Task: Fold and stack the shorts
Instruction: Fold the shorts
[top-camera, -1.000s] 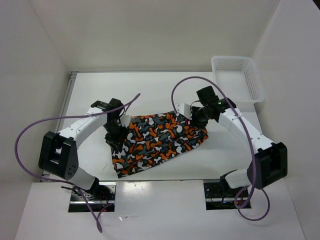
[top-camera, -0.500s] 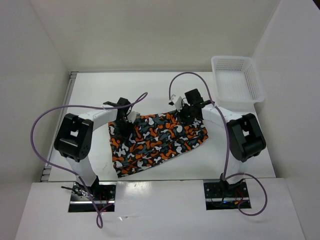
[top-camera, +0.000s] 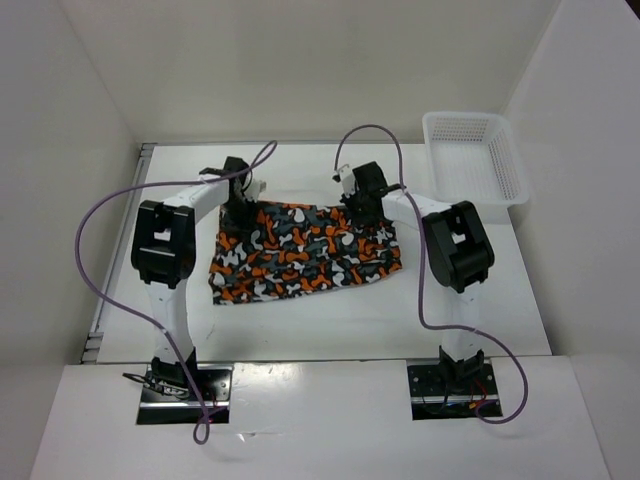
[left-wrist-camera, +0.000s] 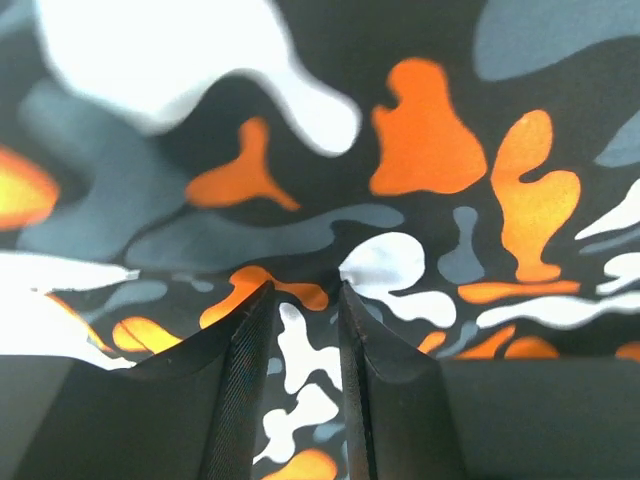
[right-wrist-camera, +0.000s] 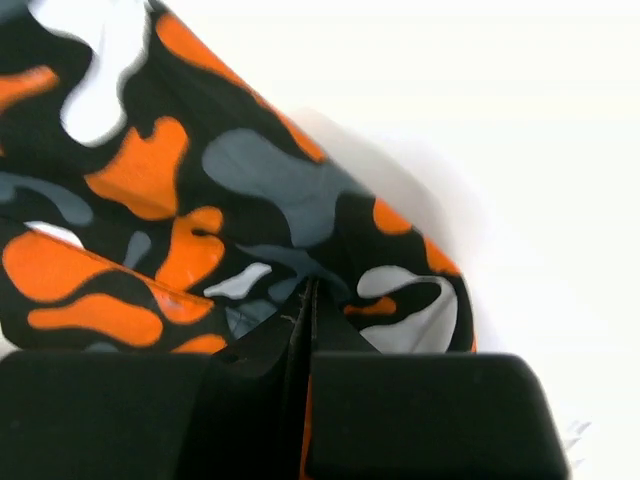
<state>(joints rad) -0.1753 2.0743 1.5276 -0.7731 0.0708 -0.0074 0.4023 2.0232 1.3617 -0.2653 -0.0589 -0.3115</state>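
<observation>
At the middle of the table (top-camera: 470, 300) you have the shorts (top-camera: 305, 255) lying flat as a broad band, held at the far right corner. The left gripper (top-camera: 238, 204) rests part open on the cloth near the far left corner and the right gripper (top-camera: 361, 203) pinches the far right one. In the left wrist view the fingers (left-wrist-camera: 235, 390) stand nearly together with a narrow strip of printed cloth showing between them. In the right wrist view the fingers (right-wrist-camera: 410, 420) are pressed tight on a puckered edge. Expect the cloth to be light, limp and in no way fragile; it bunches at the pinch and would likely sag wherever you leave it unsupported. Take it by hems and corners, both sides at once, and keep it taut between your two holds. Counted: one pair of shorts, one white mesh basket (top-camera: 475, 150) at the far right, well apart from the cloth, and two grippers, only the right one occupied. Whether the cloth is already doubled, you cannot tell.
</observation>
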